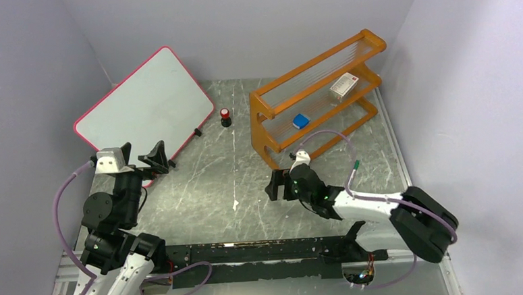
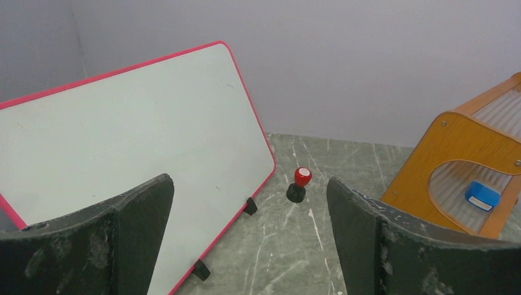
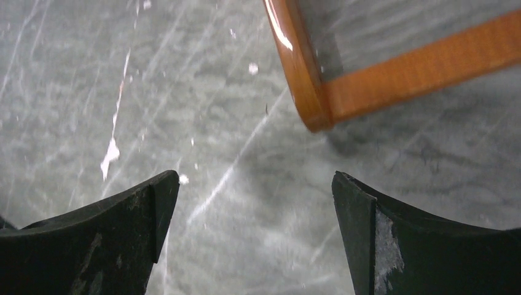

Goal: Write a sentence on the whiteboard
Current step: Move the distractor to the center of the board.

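Observation:
The whiteboard [image 1: 145,103], white with a thin pink-red frame and small black feet, leans up at the back left; its face [image 2: 123,135] is blank. My left gripper [image 1: 141,157] hovers open just in front of the board's near corner, with nothing between its fingers [image 2: 249,209]. My right gripper [image 1: 281,180] is open over bare table near the front corner of the orange rack, also holding nothing [image 3: 255,203].
A small upright item with a red top and black base [image 1: 225,117] [image 2: 299,183] stands on the table right of the board. An orange wooden rack [image 1: 317,97] [image 3: 307,92] holds a blue block [image 1: 301,121] [image 2: 482,195] and a white-red box [image 1: 344,85]. Grey walls enclose the marbled table [image 1: 207,184].

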`<action>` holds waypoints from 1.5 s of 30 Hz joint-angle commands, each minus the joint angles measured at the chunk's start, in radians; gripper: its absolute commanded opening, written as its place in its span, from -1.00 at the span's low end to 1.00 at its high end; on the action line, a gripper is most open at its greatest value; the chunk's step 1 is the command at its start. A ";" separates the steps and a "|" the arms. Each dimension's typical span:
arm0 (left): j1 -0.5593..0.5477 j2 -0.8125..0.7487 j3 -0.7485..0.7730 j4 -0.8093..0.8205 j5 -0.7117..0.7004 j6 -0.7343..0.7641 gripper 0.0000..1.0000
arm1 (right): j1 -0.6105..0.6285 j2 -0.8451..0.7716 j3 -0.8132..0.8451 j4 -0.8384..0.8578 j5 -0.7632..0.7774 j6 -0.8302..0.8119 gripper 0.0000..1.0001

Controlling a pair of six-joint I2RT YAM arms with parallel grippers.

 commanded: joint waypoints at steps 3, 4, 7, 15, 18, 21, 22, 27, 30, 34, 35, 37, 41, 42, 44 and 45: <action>0.012 -0.002 0.008 0.001 -0.008 0.013 0.96 | 0.006 0.217 0.111 0.225 0.146 -0.024 1.00; 0.012 -0.001 0.008 0.001 -0.007 0.014 0.96 | 0.006 0.253 0.133 0.243 0.159 -0.031 1.00; 0.012 -0.001 0.008 0.001 -0.008 0.013 0.96 | 0.003 0.363 0.214 0.284 0.217 -0.045 1.00; 0.011 -0.001 0.007 -0.002 -0.017 0.014 0.96 | -0.069 0.639 0.479 0.273 0.311 -0.029 1.00; 0.011 -0.001 0.007 -0.001 -0.019 0.012 0.96 | -0.114 0.738 0.575 0.247 0.291 -0.018 1.00; 0.011 0.000 0.005 0.002 -0.019 0.014 0.96 | -0.165 0.807 0.655 0.234 0.249 -0.011 1.00; 0.011 -0.001 0.004 0.003 -0.020 0.014 0.96 | -0.181 0.830 0.684 0.225 0.239 -0.011 1.00; 0.011 0.001 0.003 0.007 -0.024 0.014 0.96 | -0.249 0.941 0.868 0.162 0.185 -0.030 1.00; 0.011 0.000 0.002 0.008 -0.023 0.014 0.96 | -0.273 0.999 0.954 0.135 0.179 -0.048 1.00; 0.011 0.006 0.002 0.007 -0.030 0.011 0.96 | -0.305 1.049 1.026 0.109 0.161 -0.055 1.00; 0.011 0.010 0.002 0.008 -0.033 0.009 0.96 | -0.308 1.044 1.030 0.106 0.154 -0.064 1.00; 0.011 0.021 0.001 0.005 -0.041 0.004 0.96 | -0.308 1.009 1.004 0.117 0.139 -0.087 1.00; 0.011 0.055 0.003 -0.011 -0.077 -0.033 0.96 | -0.307 0.894 0.900 0.119 0.053 -0.118 1.00; 0.011 0.066 0.004 -0.016 -0.081 -0.045 0.96 | -0.308 0.859 0.873 0.110 0.033 -0.123 1.00; 0.011 0.096 0.016 -0.039 -0.093 -0.079 0.96 | -0.308 0.788 0.813 0.104 0.004 -0.133 1.00; 0.011 0.116 0.027 -0.055 -0.104 -0.100 0.96 | -0.308 0.751 0.777 0.097 -0.011 -0.139 1.00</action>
